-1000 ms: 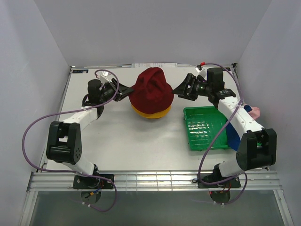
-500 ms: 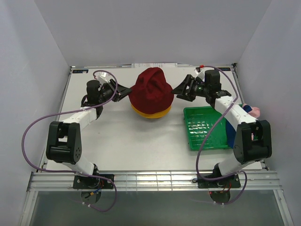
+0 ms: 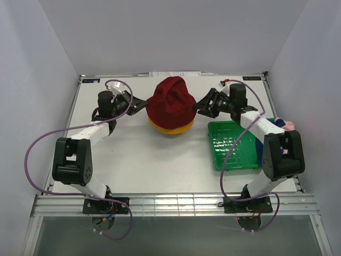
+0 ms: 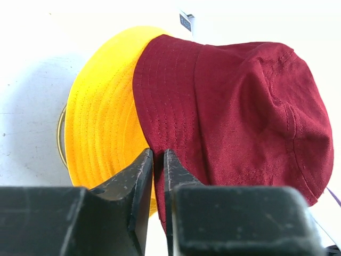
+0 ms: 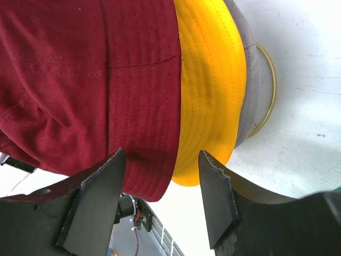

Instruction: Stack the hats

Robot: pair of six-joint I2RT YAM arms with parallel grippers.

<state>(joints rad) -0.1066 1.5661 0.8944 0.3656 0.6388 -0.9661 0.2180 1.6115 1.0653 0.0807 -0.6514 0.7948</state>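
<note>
A dark red hat (image 3: 171,104) sits over a yellow hat (image 3: 170,128) at the back middle of the table. In the right wrist view a grey hat (image 5: 250,80) shows under the yellow hat (image 5: 210,80). My left gripper (image 3: 145,102) is at the stack's left side. Its jaws (image 4: 158,152) are pinched on the brim of the dark red hat (image 4: 234,106), next to the yellow hat (image 4: 101,117). My right gripper (image 3: 198,105) is open at the stack's right side. Its fingers (image 5: 162,154) straddle the brim edges of the dark red hat (image 5: 106,80) and the yellow one.
A gold wire stand (image 5: 269,90) carries the stack; its ring also shows in the left wrist view (image 4: 60,133). A green tray (image 3: 232,144) lies to the right of the stack, under my right forearm. A pink hat (image 3: 289,126) lies at the table's right edge.
The left jaws have closed onto the dark red hat's brim. My right gripper has come down a little beside the stack, and its arm has swung further in over the tray.
</note>
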